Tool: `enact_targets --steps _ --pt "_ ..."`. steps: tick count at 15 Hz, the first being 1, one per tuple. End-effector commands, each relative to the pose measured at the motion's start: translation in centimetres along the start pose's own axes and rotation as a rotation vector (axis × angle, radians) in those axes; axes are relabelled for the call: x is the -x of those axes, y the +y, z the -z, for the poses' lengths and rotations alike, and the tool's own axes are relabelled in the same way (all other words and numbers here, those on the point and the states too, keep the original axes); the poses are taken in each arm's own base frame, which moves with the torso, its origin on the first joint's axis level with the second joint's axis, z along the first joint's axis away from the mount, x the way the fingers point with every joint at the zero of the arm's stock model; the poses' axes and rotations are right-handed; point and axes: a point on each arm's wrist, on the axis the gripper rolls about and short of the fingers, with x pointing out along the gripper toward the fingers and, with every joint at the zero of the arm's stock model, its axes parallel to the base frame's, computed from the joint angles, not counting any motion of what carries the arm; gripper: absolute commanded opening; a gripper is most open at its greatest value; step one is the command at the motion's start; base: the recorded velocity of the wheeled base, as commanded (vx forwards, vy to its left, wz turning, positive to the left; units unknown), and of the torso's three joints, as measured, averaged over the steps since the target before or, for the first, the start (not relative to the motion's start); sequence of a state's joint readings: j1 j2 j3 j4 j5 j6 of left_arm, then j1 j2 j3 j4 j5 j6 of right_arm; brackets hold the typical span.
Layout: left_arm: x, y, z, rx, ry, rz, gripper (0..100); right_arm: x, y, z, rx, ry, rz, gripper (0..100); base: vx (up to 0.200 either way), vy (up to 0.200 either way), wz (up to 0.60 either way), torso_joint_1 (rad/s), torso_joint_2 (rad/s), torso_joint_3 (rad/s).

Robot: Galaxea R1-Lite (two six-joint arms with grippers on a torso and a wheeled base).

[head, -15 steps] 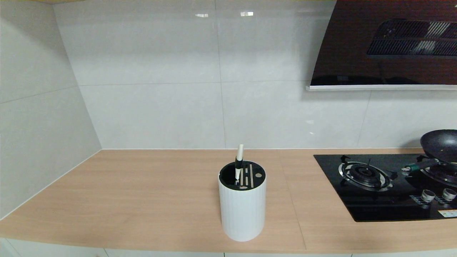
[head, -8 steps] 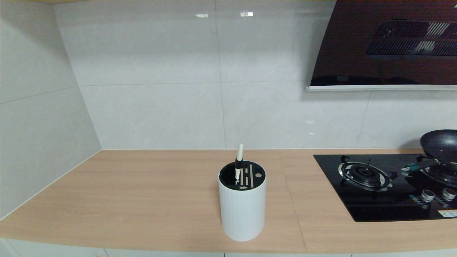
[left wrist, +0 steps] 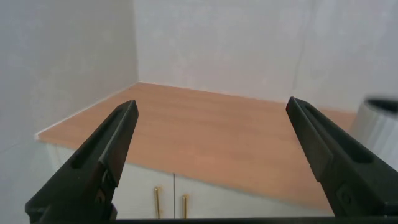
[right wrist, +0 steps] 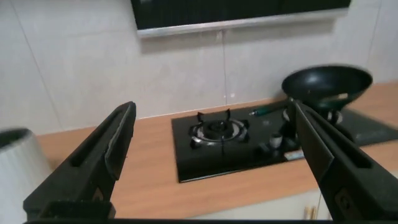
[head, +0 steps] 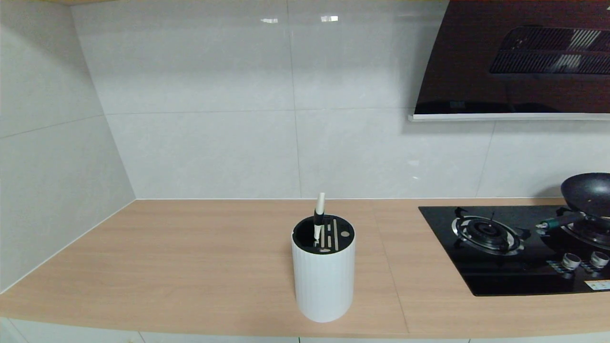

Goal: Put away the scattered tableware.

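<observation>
A white ribbed cylindrical holder with a black slotted top stands on the wooden counter near its front edge. One utensil with a black-and-white handle stands upright in it. The holder's edge appears in the left wrist view and in the right wrist view. My left gripper is open, held off the counter's front edge, with nothing between its fingers. My right gripper is open too, back from the counter and facing the stove, holding nothing.
A black gas stove occupies the counter's right side, with a dark wok on its far burner. A range hood hangs above. Tiled walls close the back and left. White cabinet doors sit below the counter.
</observation>
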State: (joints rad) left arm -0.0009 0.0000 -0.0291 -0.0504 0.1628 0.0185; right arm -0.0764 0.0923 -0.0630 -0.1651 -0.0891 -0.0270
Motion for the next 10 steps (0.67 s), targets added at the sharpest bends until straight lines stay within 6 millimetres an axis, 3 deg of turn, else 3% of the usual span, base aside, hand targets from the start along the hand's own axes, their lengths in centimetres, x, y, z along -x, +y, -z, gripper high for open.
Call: enact_targets --steps 1,4,10 --pt "-0.2 -0.1 1.0 -0.006 0.043 0.035 100 -0.2 0.2 1.9 0.011 0.063 -0.068 100 0.0 0.0 0.0 0.0 0.0 0.0" --pt "-0.2 -0.2 1.0 0.008 0.045 0.073 100 0.6 0.1 2.5 -0.045 0.033 -0.219 100 0.0 0.0 0.0 0.0 0.0 0.0" --pt "-0.1 -0.3 1.3 0.003 0.076 0.132 100 0.7 0.0 3.6 -0.013 0.133 -0.126 100 0.0 0.0 0.0 0.0 0.0 0.0"
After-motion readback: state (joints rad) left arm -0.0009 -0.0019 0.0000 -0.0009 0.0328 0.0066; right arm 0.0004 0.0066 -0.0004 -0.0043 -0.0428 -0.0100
